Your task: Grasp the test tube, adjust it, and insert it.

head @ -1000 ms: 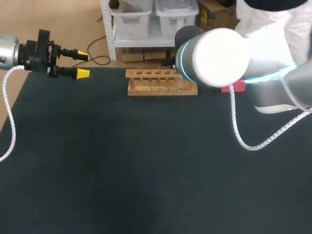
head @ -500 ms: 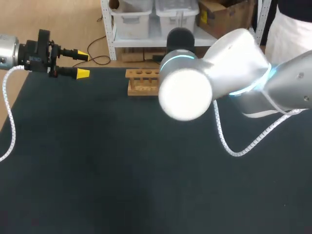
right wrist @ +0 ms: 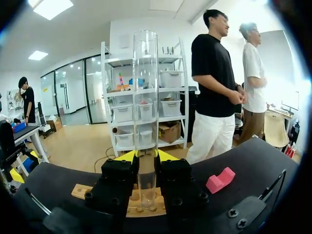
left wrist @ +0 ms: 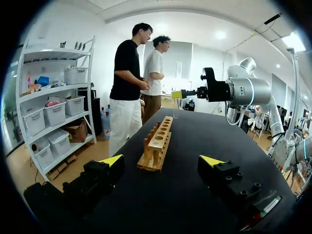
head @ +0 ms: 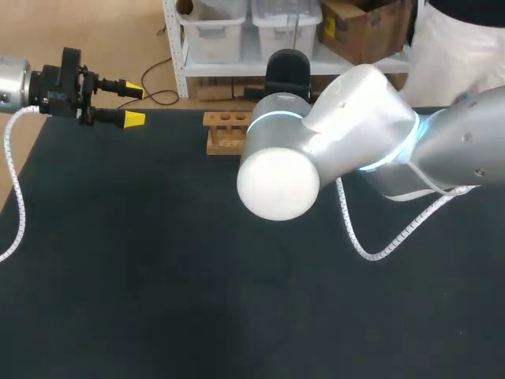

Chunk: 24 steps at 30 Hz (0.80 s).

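Observation:
A clear glass test tube [right wrist: 145,97] stands upright between the fingers of my right gripper [right wrist: 145,157], which is shut on its lower part. Just ahead of and below this gripper lies the wooden tube rack [right wrist: 82,191], its holes facing up. In the head view my right arm's bulk hides that gripper's fingers, the tube's lower part and most of the rack [head: 223,126]. My left gripper [head: 126,103] is open and empty at the table's far left corner. From its wrist, the rack [left wrist: 157,146] lies ahead and my right gripper [left wrist: 179,93] hovers past the rack's far end.
A pink block [right wrist: 220,179] lies on the dark table [head: 158,276] to the right of the rack. A coiled white cable hangs from each arm.
My right arm has swung left and toward the camera, now covering most of the rack and the pink block in the head view. The left arm has stayed still.

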### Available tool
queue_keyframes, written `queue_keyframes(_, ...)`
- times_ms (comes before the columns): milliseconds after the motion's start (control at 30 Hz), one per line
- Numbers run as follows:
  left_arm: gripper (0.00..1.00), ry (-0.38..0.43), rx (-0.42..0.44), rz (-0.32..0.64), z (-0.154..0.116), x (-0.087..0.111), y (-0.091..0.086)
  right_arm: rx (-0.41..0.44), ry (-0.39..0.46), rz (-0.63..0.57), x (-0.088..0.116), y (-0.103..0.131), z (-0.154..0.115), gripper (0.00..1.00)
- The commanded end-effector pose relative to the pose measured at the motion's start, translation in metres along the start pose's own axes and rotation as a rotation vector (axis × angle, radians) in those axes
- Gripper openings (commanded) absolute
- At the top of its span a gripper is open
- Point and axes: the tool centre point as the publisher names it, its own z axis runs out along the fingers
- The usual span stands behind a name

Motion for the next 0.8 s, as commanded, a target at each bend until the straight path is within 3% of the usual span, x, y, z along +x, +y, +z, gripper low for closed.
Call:
queue_keyframes(33,1.0,-0.001,-0.003,0.002,0.0,0.001,-0.001,-0.013,-0.005,-0.002,0.002,0.003,0.008,0.0)
queue_keyframes(800,1.0,-0.001,-0.003,0.002,0.0,0.001,-0.001,0.03,0.001,0.004,0.015,-0.001,0.026,0.0)
